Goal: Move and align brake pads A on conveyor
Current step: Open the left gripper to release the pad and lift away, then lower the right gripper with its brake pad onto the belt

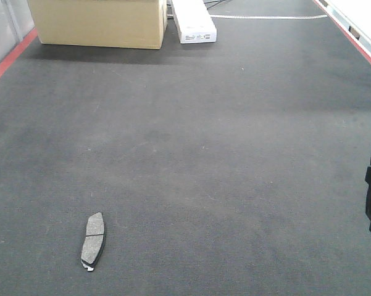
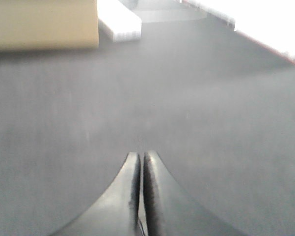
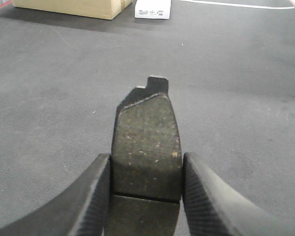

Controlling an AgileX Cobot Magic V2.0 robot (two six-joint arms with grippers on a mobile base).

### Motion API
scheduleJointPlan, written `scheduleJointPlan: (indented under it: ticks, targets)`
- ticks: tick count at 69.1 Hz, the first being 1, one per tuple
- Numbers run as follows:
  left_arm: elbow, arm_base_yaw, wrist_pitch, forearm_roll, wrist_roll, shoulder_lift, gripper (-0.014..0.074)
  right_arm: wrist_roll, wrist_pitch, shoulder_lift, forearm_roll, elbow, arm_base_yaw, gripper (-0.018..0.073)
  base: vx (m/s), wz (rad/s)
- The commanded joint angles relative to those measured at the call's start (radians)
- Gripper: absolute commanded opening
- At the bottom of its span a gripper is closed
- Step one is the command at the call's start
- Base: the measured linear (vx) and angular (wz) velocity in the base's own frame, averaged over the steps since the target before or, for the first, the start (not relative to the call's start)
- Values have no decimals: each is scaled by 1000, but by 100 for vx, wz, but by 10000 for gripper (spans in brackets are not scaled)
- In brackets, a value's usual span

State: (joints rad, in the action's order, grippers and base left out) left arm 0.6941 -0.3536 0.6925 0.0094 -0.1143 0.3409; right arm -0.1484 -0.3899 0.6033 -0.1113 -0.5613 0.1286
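Dark charcoal fabric conveyor belt holds one grey curved brake pad, far from the tan cardboard box. Right pincer grips a second pad; crooked release risks misalignment. Left pincer pinched together, empty.

Brake pad near-left on conveyor, box far left, carton beside it
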Motion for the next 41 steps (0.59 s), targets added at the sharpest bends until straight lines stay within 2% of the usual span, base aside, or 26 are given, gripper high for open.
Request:
scheduleJointPlan:
  ticks: [1,13,41]
  targets:
    - [-29,-7,-119,2,24,-53,-8,-10,90,-1,-1,-32,0,185,0,0]
    - [-83,-7,-99,0,26,-104,-8,-10,90,-1,-1,-32,0,185,0,0]
    - [-86,-7,-70,0,26,-100,-6,-10,90,-1,-1,-32,0,185,0,0]
